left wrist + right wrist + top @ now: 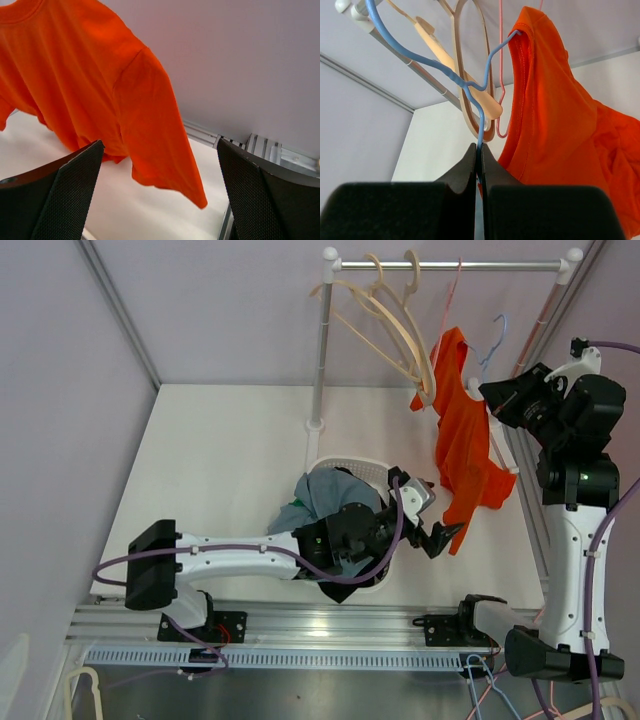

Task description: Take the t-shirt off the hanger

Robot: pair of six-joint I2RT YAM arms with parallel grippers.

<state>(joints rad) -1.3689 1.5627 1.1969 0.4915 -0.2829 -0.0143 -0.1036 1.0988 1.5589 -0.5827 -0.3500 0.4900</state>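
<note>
- The orange t-shirt [462, 435] hung just below the right end of the rail [450, 265], its collar threaded on the blue hanger [470, 85]. So the job was not done!
- From the right wrist, one arm of that hanger ran straight into the neck opening. The cloth drooped off to one side, bunched rather than spread square.
- From above, the hanger's hook looked clear of the rail, though I couldn't be sure.
- The right gripper [480, 165] had its fingers pressed together on the hanger's thin wire, under the rail's right end, carrying hanger and shirt.
- The left gripper [160, 145] sat well below the rail, fingers [60, 195] spread wide. The dangling sleeve and hem were right ahead of the gap, with nothing between the pads.
- My read: the hanger was secured and the cloth not yet caught. Left to do: close on the sleeve or hem, pull it down and off the hanger, then drop it.
- Further out, beige hangers [390, 320] and a pink hanger [455, 290] hung on the rail, left of the shirt.
- A white basket [352, 461] of clothes stood below the rail's left post, a likely landing spot.
- Writing? None readable: no print on the shirt, and no label or brand showed on the hangers, basket or arms.
</note>
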